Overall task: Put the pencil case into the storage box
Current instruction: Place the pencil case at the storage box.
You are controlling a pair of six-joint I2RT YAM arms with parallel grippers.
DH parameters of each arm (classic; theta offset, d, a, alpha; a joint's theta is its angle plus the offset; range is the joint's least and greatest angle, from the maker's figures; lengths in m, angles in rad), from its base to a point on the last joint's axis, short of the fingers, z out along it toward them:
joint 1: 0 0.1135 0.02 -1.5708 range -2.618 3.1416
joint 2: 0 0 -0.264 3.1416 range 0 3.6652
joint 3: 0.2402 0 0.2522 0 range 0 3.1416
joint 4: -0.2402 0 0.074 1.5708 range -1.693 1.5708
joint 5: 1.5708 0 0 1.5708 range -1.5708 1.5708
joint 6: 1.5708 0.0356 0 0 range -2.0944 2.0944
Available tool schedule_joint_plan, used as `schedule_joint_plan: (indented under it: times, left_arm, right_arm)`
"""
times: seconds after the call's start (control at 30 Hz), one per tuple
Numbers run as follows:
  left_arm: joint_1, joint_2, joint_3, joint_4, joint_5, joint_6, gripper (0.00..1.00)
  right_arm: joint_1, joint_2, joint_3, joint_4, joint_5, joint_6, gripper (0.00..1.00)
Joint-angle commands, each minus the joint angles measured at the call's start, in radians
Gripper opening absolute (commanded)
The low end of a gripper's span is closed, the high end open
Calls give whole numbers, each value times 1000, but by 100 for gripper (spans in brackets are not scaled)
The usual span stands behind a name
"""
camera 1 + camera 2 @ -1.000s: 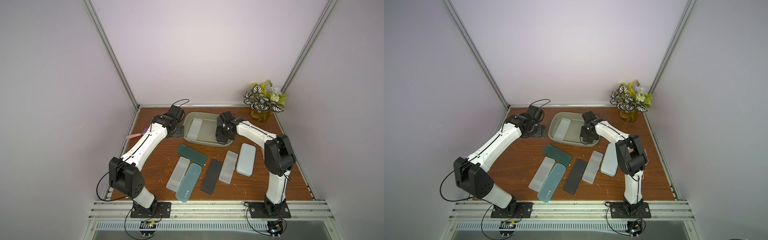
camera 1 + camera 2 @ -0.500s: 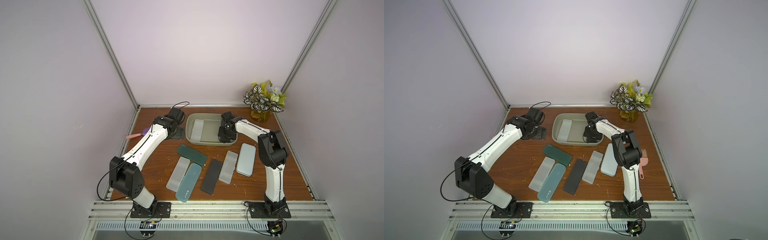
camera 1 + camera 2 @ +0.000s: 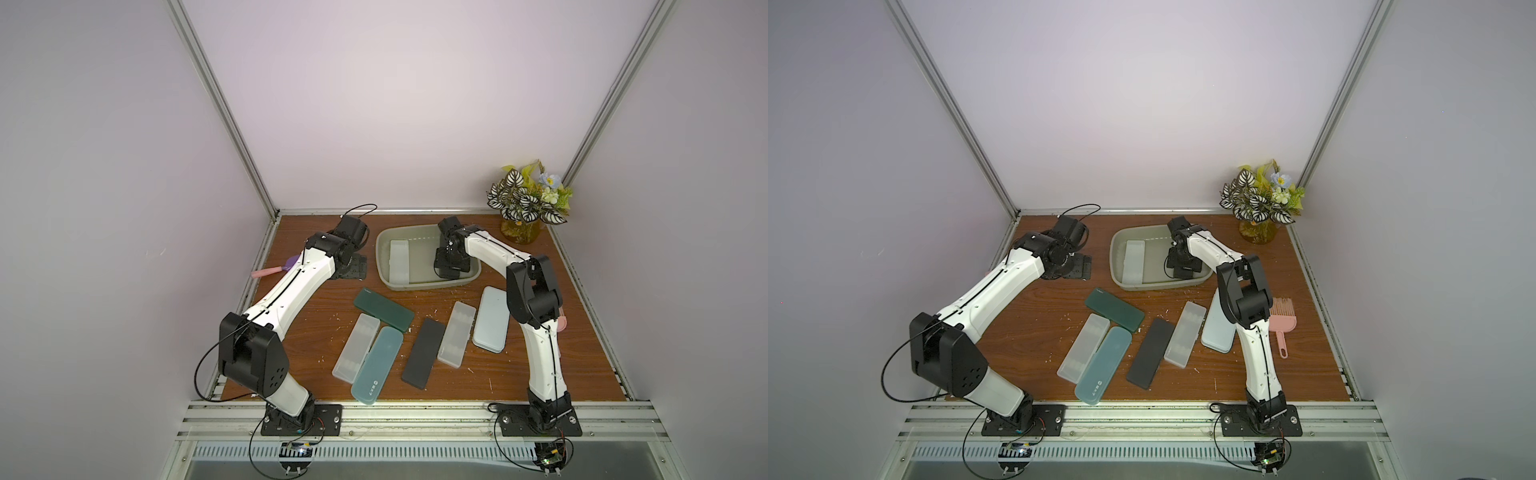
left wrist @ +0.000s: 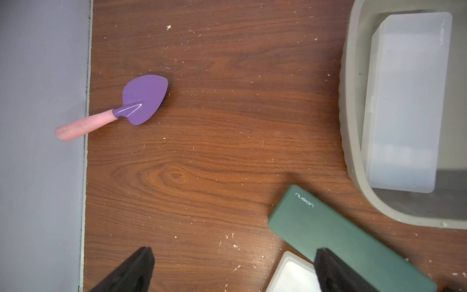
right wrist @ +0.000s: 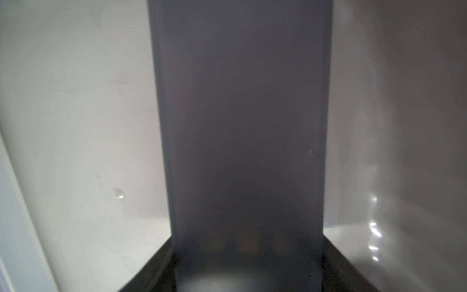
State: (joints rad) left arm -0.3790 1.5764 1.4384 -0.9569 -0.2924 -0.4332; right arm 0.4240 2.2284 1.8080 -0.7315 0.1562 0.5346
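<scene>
Your R gripper [image 5: 247,268] sat down inside the storage box [image 3: 428,286], jaws pressed on the two long edges of a grey pencil case [image 5: 240,113]. It was gripped at one end w/ the rest running out ahead of the fingers. Couldn't tell if its underside touched the box floor.

Judging by looks: hard-shell plastic, stiff, light, smooth matte skin, so prob slippery under the pads. It shouldn't crush easily, but the lid might pop if squeezed hard. Best hold is across the narrow width, as you had it, tho nearer the middle would keep the far end from drooping.

The box wall sat close on one side of the hand. On the other side, across a bare strip of floor, a clear case [image 3: 400,261] lay flat along the opposite wall. So two cases within the box, room for more between.

Out past the rim, six more cases lay on the table [image 3: 316,332], nearest your hand a pale blue case [image 3: 492,320]. Your L gripper [image 4: 235,252] hung spread wide & empty, a dark green case [image 4: 348,240] under one finger
</scene>
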Motion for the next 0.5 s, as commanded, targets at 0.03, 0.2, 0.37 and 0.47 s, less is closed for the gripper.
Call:
schedule_joint_plan:
  times: [0.03, 0.2, 0.37, 0.47]
  left_arm:
    - [11, -2, -5, -2, 4, 14, 100]
    - [11, -1, 0, -2, 5, 12, 100]
    - [12, -2, 5, -2, 10, 11, 100]
    - [12, -5, 5, -4, 13, 12, 100]
  right_arm:
    - [-13, -20, 43, -67, 65, -55, 80]
    - [-16, -32, 58, -99, 104, -80, 91]
    - [-16, -67, 86, -116, 123, -96, 96]
    - [-16, -85, 105, -131, 142, -105, 96]
